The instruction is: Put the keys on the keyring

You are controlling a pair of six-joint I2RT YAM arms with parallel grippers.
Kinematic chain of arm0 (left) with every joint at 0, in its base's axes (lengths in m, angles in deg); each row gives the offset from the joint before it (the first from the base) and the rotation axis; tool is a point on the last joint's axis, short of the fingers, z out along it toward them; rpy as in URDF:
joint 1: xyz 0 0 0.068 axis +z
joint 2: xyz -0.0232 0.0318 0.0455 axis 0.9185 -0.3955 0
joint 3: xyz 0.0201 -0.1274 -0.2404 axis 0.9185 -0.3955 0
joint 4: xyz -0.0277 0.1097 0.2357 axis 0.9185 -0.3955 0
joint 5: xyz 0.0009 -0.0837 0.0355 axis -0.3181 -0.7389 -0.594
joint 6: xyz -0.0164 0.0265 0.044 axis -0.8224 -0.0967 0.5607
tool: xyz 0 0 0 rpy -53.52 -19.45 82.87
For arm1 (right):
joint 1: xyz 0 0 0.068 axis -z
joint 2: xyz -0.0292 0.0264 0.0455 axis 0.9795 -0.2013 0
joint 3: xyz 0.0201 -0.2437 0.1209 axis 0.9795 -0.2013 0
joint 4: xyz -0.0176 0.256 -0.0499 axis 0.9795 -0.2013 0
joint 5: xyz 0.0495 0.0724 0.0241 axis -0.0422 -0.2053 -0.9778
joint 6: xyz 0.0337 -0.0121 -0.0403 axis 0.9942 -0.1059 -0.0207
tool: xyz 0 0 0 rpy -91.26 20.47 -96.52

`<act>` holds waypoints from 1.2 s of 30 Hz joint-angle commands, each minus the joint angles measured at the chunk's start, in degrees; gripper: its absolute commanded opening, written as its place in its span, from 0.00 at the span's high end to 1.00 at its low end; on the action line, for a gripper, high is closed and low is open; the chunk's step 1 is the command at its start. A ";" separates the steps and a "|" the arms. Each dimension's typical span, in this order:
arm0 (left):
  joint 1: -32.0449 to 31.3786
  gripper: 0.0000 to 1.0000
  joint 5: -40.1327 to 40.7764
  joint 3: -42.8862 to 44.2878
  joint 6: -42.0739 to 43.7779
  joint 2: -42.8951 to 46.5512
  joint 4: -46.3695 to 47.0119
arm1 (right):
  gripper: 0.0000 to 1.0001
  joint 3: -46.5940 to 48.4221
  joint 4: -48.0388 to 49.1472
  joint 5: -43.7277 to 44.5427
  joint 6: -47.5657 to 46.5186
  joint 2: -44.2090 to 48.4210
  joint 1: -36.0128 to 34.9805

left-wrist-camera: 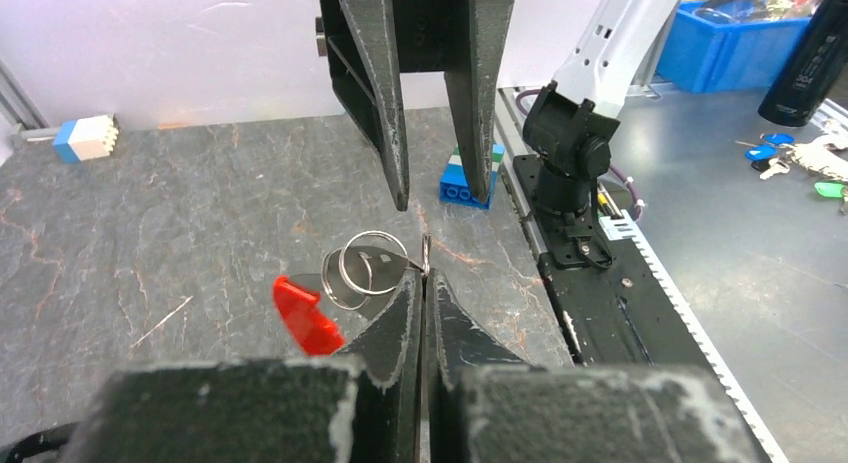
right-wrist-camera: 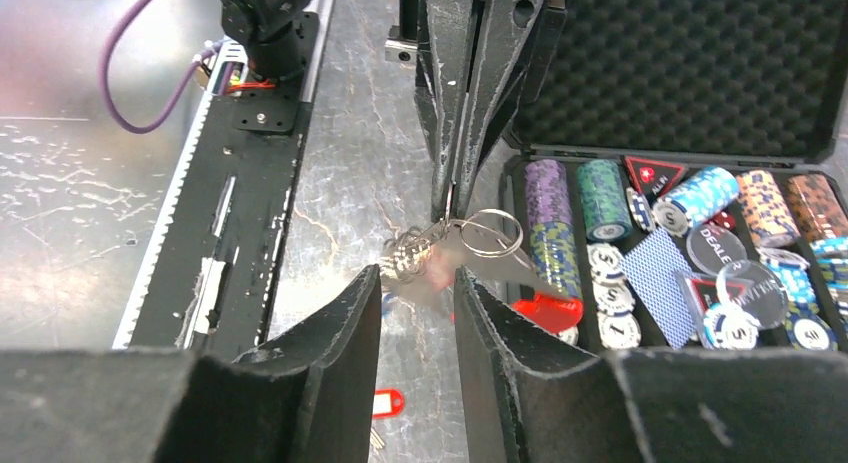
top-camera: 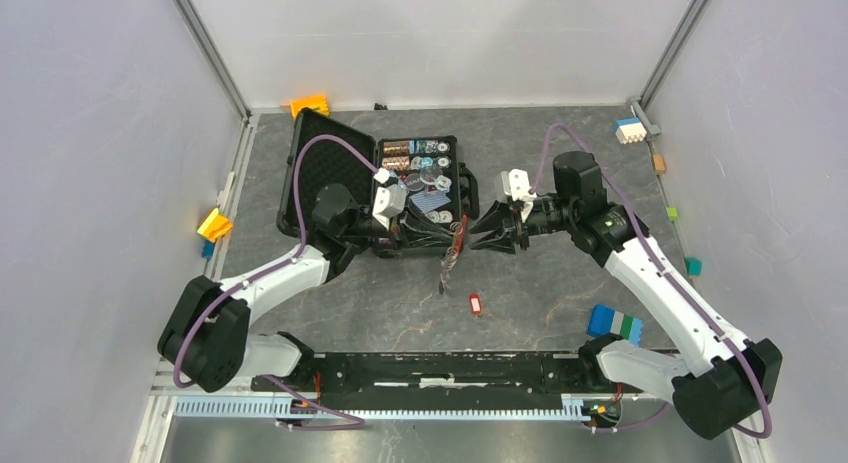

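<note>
Closest to me, at the bottom of the top view, is the long black rail point(top-camera: 450, 371) where the arms start. Just past it, a little below the middle of the frame, the small red key point(top-camera: 475, 303) lies flat on the gray surface point(top-camera: 560, 283), all by itself. To the lower right of the key sits a blue and green block point(top-camera: 615, 325). A bit further on, my two tools meet tip to tip in the middle of the frame. My left tool point(left-wrist-camera: 424, 279) has its fingers pressed together, and it is pinching the edge of the keyring point(left-wrist-camera: 345, 278), held up off the surface. In the left wrist view the silver rings sit just left of those tips, and the long red tag point(left-wrist-camera: 305, 315) hangs at the lower left. My right tool point(right-wrist-camera: 418, 288) is spread, with its fingers apart. A blurry bit of the keyring sits right at the gap, and I cannot tell if it touches. Behind the tools, toward the upper left, is an open black case point(top-camera: 330, 163) full of poker chips point(right-wrist-camera: 605, 198). At the far edge I see an orange block point(top-camera: 310, 104) and a white and blue block point(top-camera: 629, 130).
</note>
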 commanded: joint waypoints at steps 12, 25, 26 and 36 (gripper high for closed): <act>-0.85 0.98 -2.49 -1.69 -9.80 -1.41 17.16 | 0.65 -0.29 3.20 -6.60 0.23 -2.86 -1.48; -1.74 0.98 -5.44 -3.71 -11.74 -3.45 26.42 | 0.70 1.07 2.85 -7.26 -0.02 -4.17 -3.16; -1.75 0.98 -6.22 -4.02 -11.86 -3.81 27.74 | 0.71 1.06 2.70 -7.38 -0.19 -4.17 -3.16; -1.74 0.98 -13.86 -5.53 -5.11 -5.02 30.09 | 0.72 -0.20 -0.17 -11.15 -3.36 -3.93 -3.43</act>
